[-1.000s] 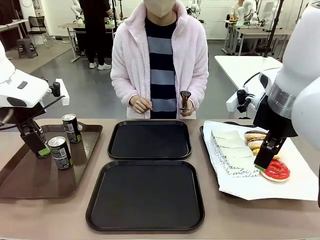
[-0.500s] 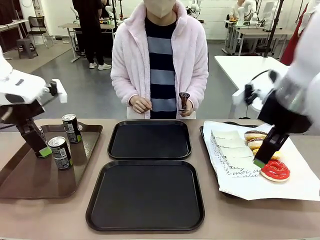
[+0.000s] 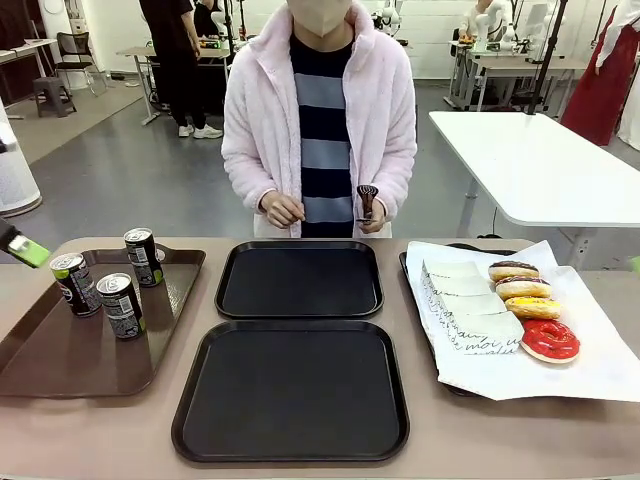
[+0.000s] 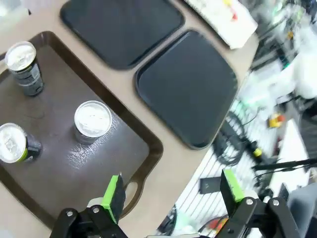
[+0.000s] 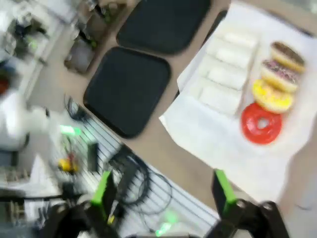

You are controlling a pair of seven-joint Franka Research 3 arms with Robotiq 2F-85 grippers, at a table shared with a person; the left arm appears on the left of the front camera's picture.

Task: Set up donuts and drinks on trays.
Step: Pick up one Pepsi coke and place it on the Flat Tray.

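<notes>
Centrally, black trays (image 3: pixel 290 390) lie on the tan table (image 3: pixel 100 430); grey floor (image 3: pixel 130 180) beyond.

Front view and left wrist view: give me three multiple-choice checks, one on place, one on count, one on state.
1. Where do the cans stand? A. brown tray B. near black tray C. bare table
2. How many donuts lie on the paper? A. two B. four C. six
3. The left tool is: A. open B. shut on a can C. shut on a donut
1A: all three stand on it. 2B: four in a row. 3A: pads apart, nothing between.
</notes>
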